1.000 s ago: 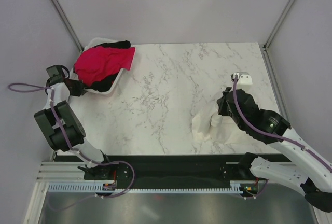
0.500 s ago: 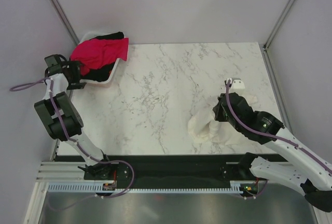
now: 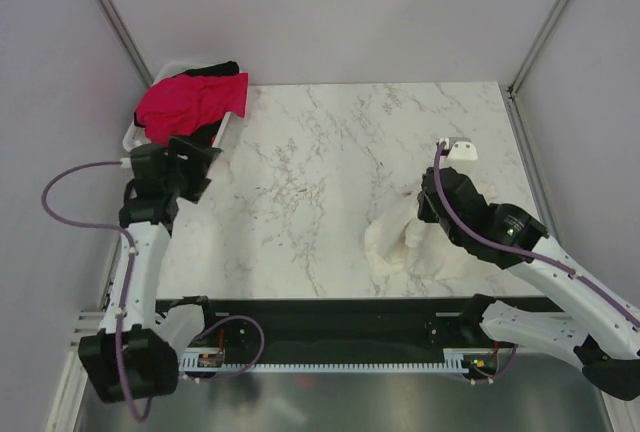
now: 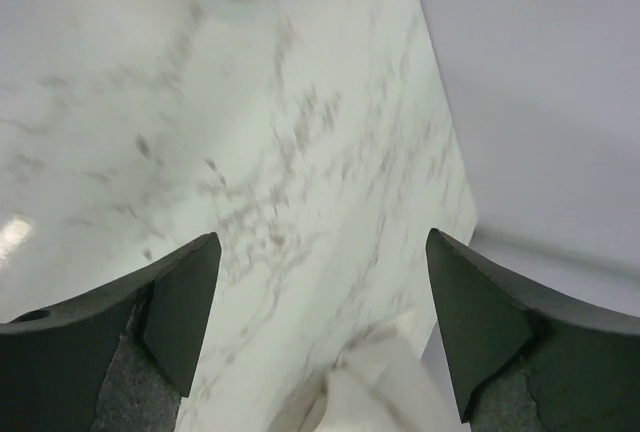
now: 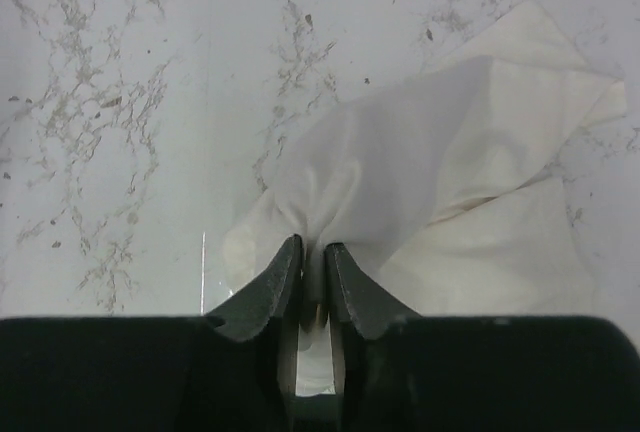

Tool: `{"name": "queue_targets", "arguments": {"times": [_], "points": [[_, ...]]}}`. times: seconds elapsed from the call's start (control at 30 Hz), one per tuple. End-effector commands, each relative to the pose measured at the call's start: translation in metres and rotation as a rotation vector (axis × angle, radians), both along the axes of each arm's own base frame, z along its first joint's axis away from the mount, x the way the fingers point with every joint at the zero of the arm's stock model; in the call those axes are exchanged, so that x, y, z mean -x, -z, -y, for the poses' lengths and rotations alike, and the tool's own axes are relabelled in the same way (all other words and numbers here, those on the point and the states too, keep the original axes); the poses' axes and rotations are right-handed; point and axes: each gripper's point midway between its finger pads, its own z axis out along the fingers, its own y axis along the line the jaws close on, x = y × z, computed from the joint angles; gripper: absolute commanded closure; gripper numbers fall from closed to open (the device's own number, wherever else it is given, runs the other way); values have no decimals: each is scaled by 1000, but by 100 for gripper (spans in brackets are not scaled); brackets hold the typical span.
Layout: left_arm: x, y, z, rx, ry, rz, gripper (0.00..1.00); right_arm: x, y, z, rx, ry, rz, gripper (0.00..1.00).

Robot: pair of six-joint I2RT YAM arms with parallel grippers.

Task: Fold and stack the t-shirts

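Note:
A crumpled white t-shirt (image 3: pixel 400 244) lies at the table's right front. My right gripper (image 3: pixel 422 224) holds part of it up; in the right wrist view its jaws (image 5: pixel 312 247) stand nearly together with a bunched fold of the white t-shirt (image 5: pixel 440 142) pinched between them. The red-pink t-shirt (image 3: pixel 188 104) and a black t-shirt (image 3: pixel 214 70) lie piled in the white basket (image 3: pixel 130 135) at the back left. Just in front of that basket my left gripper (image 3: pixel 204 162) hangs open over bare marble. In the left wrist view (image 4: pixel 322 252) nothing is between its fingers, and the white t-shirt (image 4: pixel 372 392) shows far off.
The marble table (image 3: pixel 320 172) has grey walls on three sides. A small white fixture (image 3: pixel 462 149) sits on the right gripper. A purple cable (image 3: pixel 60 187) loops off the left arm.
My left arm swung from the basket's left side to the table in front of it, its jaws now wide open. The basket sits farther back. The right gripper's jaws have eased slightly.

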Motion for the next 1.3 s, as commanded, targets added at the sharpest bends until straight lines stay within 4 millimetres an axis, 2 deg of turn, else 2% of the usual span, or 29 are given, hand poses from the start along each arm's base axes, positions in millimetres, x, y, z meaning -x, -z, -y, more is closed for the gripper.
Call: {"name": "queue_targets", "arguments": {"times": [0.0, 0.03, 0.07, 0.1, 0.17, 0.2, 0.23, 0.27, 0.3, 0.37, 0.4, 0.43, 0.57, 0.63, 0.67, 0.73, 0.8, 0.93, 0.97, 1.03, 1.07, 1.1, 1.17, 1.2, 1.23, 1.27], "points": [[19, 27, 84, -167, 314, -24, 11, -11, -28, 27, 80, 124, 86, 74], [27, 35, 101, -182, 367, -37, 11, -12, -26, 33, 94, 156, 82, 32], [32, 39, 114, -215, 392, -43, 12, -11, -23, 40, 106, 191, 75, 12], [46, 44, 150, -238, 513, -39, 12, -4, -7, 52, 121, 255, 35, 2], [59, 53, 179, -278, 604, -51, 12, 2, 6, 75, 130, 343, 10, 2], [76, 68, 211, -301, 721, -83, 12, 8, 26, 81, 138, 354, -31, 2], [83, 73, 228, -313, 776, -92, 12, 12, 36, 80, 92, 359, -63, 2], [103, 83, 256, -336, 884, -107, 12, 15, 36, 80, 50, 356, -60, 2], [111, 106, 271, -366, 939, -164, 12, 15, 41, 76, 24, 342, -62, 2], [124, 120, 302, -386, 1031, -184, 13, 17, 44, 70, -22, 344, -77, 2], [139, 125, 323, -390, 1086, -185, 13, 17, 46, 68, -34, 339, -87, 2], [142, 141, 337, -408, 1112, -222, 13, 18, 50, 63, -40, 326, -103, 2], [159, 161, 384, -373, 1202, -234, 16, 23, 59, 53, -86, 295, -148, 2], [158, 161, 401, -356, 1220, -215, 16, 26, 62, 50, -118, 286, -151, 2], [162, 173, 405, -372, 1233, -241, 16, 26, 67, 49, -126, 281, -152, 2], [159, 176, 415, -370, 1236, -238, 16, 28, 71, 45, -143, 267, -157, 2], [160, 189, 418, -368, 1233, -264, 17, 27, 76, 42, -148, 252, -163, 2], [160, 201, 427, -365, 1234, -290, 28, 23, 82, 43, -123, 267, -168, 2], [162, 204, 427, -364, 1228, -301, 35, 22, 84, 44, -114, 272, -169, 2], [165, 216, 425, -372, 1223, -330, 44, 18, 88, 45, -103, 284, -175, 2], [166, 219, 426, -367, 1219, -337, 62, 16, 92, 46, -100, 289, -178, 2], [167, 221, 425, -363, 1217, -339, 73, 14, 95, 46, -101, 294, -181, 2], [168, 224, 419, -366, 1202, -345, 98, 8, 103, 46, -112, 295, -197, 9], [168, 221, 417, -368, 1195, -339, 98, 6, 107, 45, -118, 292, -205, 12], [168, 214, 413, -366, 1188, -325, 98, 1, 113, 48, -120, 307, -222, 24], [164, 207, 411, -377, 1173, -307, 98, -2, 118, 41, -143, 272, -230, 31]]}}
